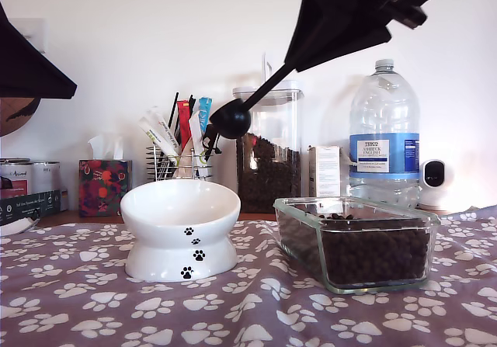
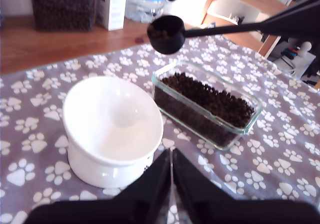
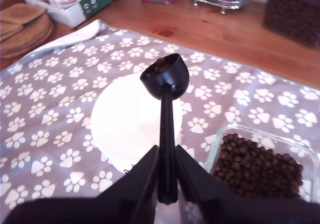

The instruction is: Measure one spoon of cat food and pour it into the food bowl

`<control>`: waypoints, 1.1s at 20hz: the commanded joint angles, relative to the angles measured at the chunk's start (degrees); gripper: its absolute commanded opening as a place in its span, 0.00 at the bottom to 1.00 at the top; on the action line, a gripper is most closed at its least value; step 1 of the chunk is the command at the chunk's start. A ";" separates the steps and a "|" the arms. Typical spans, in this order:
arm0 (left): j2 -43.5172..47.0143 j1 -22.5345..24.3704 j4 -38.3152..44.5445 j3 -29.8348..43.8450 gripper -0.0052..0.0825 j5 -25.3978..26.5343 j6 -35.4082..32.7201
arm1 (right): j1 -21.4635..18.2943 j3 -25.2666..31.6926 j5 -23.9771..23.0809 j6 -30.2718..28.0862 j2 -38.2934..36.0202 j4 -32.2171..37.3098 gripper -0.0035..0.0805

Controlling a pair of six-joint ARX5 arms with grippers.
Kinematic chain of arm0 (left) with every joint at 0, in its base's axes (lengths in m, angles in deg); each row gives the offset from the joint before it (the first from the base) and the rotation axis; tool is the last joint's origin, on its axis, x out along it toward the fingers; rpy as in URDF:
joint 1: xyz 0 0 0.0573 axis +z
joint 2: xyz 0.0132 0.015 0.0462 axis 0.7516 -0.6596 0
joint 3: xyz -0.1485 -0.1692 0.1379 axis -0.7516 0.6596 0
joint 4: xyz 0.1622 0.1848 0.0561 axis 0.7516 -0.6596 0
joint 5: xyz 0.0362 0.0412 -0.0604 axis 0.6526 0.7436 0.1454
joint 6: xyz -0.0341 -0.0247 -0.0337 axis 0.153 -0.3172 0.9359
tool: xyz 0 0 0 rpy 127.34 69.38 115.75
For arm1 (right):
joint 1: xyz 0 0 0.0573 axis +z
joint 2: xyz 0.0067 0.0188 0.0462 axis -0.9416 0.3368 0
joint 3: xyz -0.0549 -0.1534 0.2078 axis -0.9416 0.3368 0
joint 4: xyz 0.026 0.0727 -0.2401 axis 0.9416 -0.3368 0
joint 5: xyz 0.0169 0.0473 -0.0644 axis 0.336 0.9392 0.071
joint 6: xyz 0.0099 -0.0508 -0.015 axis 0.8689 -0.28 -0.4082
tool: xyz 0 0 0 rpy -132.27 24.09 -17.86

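My second gripper (image 3: 167, 184) clamps the spoon (image 3: 165, 78) by its handle, cup level so the cat food (image 3: 161, 66) stays in above the food bowl (image 3: 130, 119); my first gripper (image 2: 171, 184) hangs closed, empty.

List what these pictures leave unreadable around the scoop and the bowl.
- Black plastic measuring scoop: how full; its cup wall hides the kibble depth.
- My second gripper: cut off by the exterior view's top edge.
- White ceramic pedestal bowl: rim hides its inside in the exterior view.
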State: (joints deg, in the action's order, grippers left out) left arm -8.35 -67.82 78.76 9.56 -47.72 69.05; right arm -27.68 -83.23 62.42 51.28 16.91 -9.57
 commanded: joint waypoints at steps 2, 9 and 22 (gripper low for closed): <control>0.09 -0.22 1.01 0.15 0.04 -0.37 -0.26 | 1.64 -0.44 0.00 -2.01 3.02 1.40 0.03; 0.09 -0.22 1.20 0.15 0.04 -0.79 -0.24 | 3.98 -0.44 -4.00 -13.90 7.17 2.78 0.03; 0.09 -0.22 1.20 0.15 0.04 -0.83 -0.24 | 5.75 -0.44 -8.98 -42.64 11.69 8.90 0.03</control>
State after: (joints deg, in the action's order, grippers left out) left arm -8.35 -67.82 79.35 9.56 -48.42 69.05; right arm -22.24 -83.23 53.59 9.98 27.75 -1.71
